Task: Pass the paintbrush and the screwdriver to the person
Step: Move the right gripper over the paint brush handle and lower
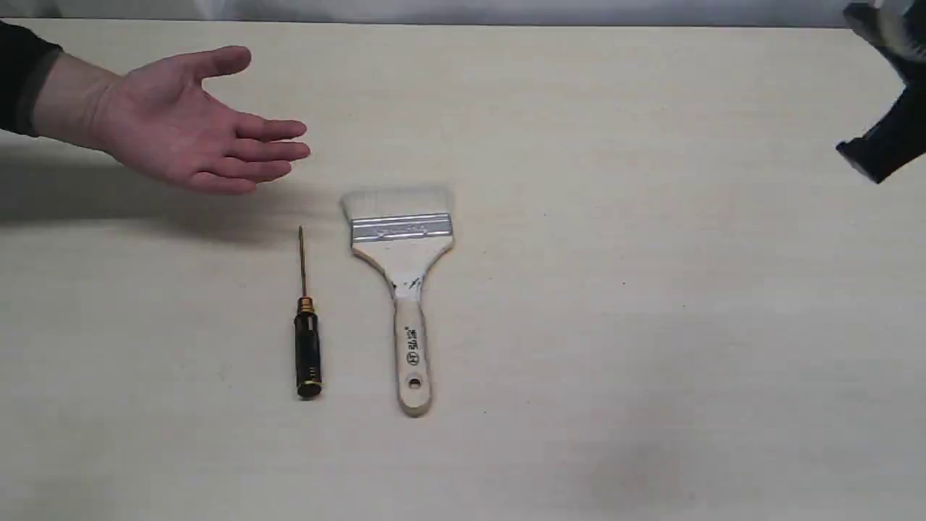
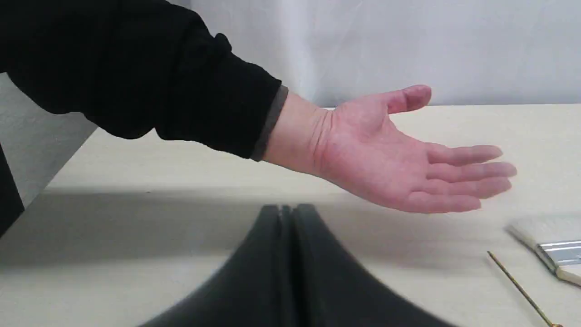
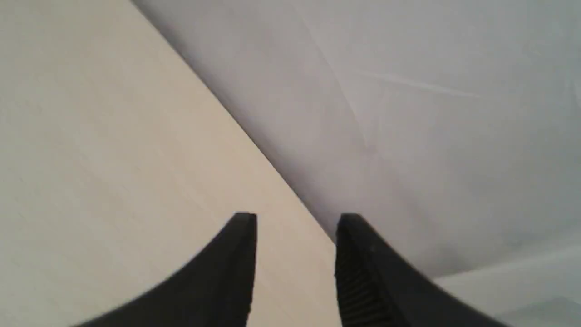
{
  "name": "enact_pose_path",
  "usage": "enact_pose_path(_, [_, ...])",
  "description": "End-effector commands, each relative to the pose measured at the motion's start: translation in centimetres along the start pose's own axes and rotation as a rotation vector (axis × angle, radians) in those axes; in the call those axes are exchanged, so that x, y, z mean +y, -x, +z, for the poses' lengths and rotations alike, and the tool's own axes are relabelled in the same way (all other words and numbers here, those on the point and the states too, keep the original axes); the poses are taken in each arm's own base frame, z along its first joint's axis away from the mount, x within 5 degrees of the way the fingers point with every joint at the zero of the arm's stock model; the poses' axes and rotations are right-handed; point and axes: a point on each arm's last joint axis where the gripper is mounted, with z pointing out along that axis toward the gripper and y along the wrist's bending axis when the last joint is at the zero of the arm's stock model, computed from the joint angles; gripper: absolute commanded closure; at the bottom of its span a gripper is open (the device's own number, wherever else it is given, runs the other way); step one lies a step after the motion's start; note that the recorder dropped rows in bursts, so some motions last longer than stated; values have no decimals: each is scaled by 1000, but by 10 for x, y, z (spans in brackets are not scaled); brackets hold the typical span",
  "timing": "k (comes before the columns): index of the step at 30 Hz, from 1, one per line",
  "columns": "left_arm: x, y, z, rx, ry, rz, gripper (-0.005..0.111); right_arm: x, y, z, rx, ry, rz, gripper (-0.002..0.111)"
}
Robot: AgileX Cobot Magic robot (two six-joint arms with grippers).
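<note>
The paintbrush [image 1: 402,278] lies flat mid-table, pale bristles pointing away, wooden handle toward the front; its bristle end [image 2: 551,243] shows in the left wrist view. Just left of it lies the screwdriver [image 1: 307,329], black handle near the front, thin shaft [image 2: 519,288] pointing away. The person's open hand [image 1: 184,126] hovers palm-up at the far left, also the person's hand [image 2: 399,156] with a dark sleeve. My left gripper [image 2: 287,210] is shut and empty, short of the hand. My right gripper [image 3: 296,219] is open and empty, seen blurred at the far right edge [image 1: 879,155].
The pale wooden table [image 1: 651,325] ends at a far edge against a grey-white backdrop [image 3: 408,113]. The hand's shadow falls on the table at the left.
</note>
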Motion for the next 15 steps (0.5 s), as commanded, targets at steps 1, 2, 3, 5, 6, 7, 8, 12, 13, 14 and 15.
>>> enact_pose_path(1, [-1, 0, 0, -8, -9, -3, 107, 12, 0, 11, 123, -86, -181, 75])
enact_pose_path(2, [-1, 0, 0, -8, -9, -3, 107, 18, 6, 15, 137, -87, -156, 75])
enact_pose_path(3, [-1, 0, 0, -8, -9, -3, 107, 23, 11, 17, 136, -80, -128, 75])
enact_pose_path(5, [-1, 0, 0, -8, -9, -3, 107, 38, 24, 25, 143, -15, 37, 75])
enact_pose_path(6, [-1, 0, 0, -8, -9, -3, 107, 47, 31, 30, 152, 33, 129, 74])
enact_pose_path(7, [-1, 0, 0, -8, -9, -3, 107, 56, 39, 36, 166, 86, 224, 72])
enact_pose_path(8, [-1, 0, 0, -8, -9, -3, 107, 65, 44, 42, 188, 131, 287, 69])
enact_pose_path(12, [-1, 0, 0, -8, -9, -3, 107, 103, 70, 63, 282, 312, 431, 55])
enact_pose_path(13, [-1, 0, 0, -8, -9, -3, 107, 114, 76, 68, 314, 350, 455, 54])
enact_pose_path(14, [-1, 0, 0, -8, -9, -3, 107, 125, 83, 76, 352, 384, 474, 54])
enact_pose_path(15, [-1, 0, 0, -8, -9, -3, 107, 133, 89, 80, 373, 403, 477, 54])
